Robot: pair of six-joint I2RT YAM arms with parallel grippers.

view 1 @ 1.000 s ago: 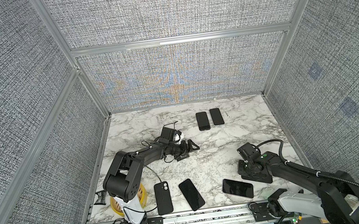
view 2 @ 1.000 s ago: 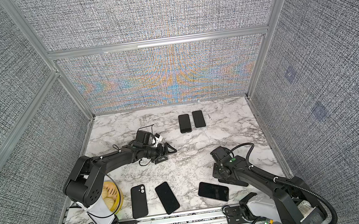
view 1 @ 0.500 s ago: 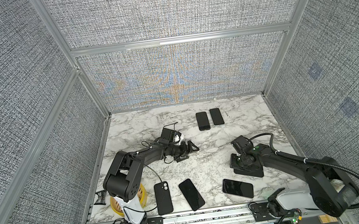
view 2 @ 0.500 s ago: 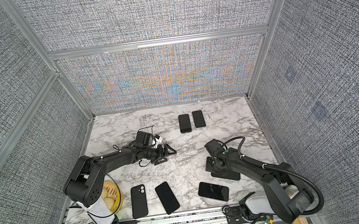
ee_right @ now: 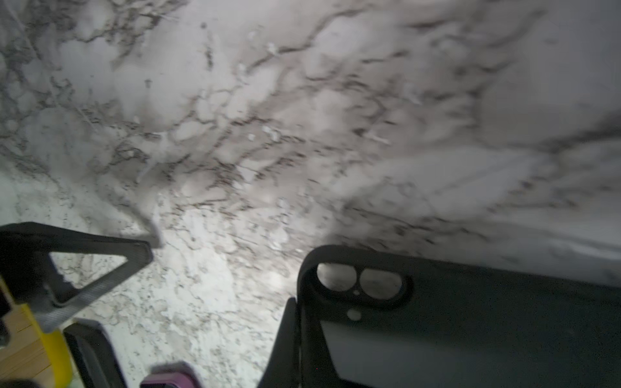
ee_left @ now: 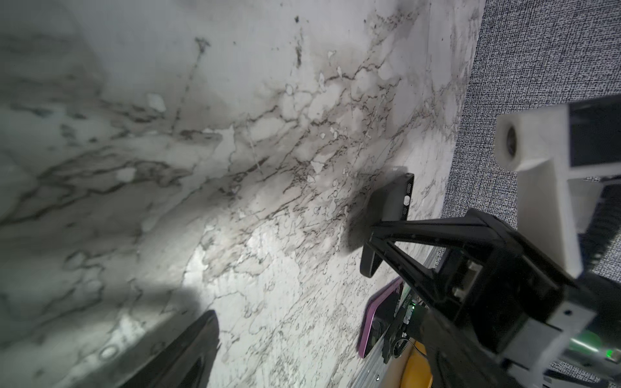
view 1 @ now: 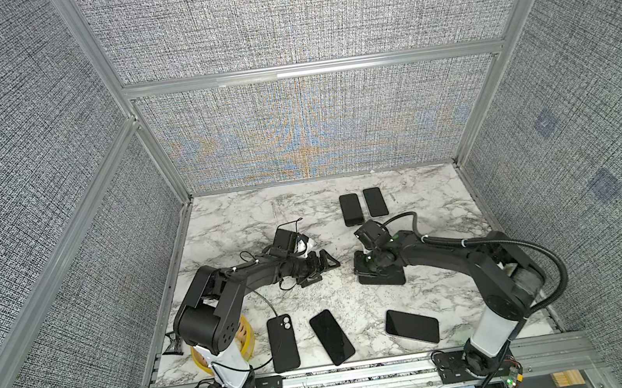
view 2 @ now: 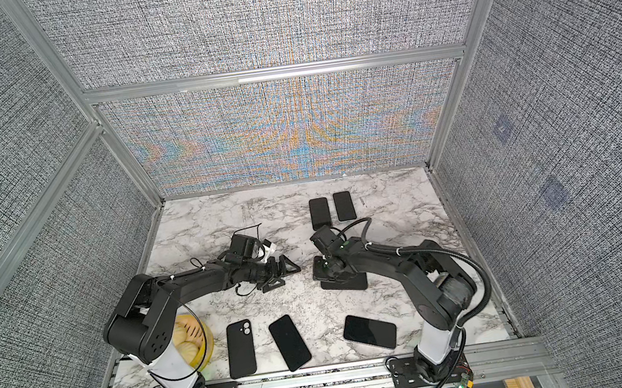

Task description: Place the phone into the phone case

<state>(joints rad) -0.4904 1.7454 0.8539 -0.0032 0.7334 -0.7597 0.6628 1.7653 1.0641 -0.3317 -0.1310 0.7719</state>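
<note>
**Right jaws shut on the phone case, left jaws wide apart**

Right jaws are closed on one end of the black phone case [view 1: 387, 276], which sits near the middle of the marble worktop [view 1: 247, 219], a little toward its right edge. In the right wrist view, marble shows through the case's camera cut-out [ee_right: 359, 280]. Whether the case rests on the worktop or hangs just above it cannot be told.

Left jaws stand wide and hold nothing. They are low over the middle of the worktop, pointing toward the case and apart from it.

Two phones and a second black phone case lie flat along the front edge. The second case [view 1: 282, 341] shows two camera holes. One screen-up phone [view 1: 331, 337] lies just beside it. The other phone [view 1: 411, 325] lies nearer the right edge.

Two dark slabs [view 1: 351, 209] lie side by side near the back edge; whether they are phones or cases cannot be told. A yellow tub [view 1: 248, 335] stands in the front left corner, partly hidden by the left arm.
</note>
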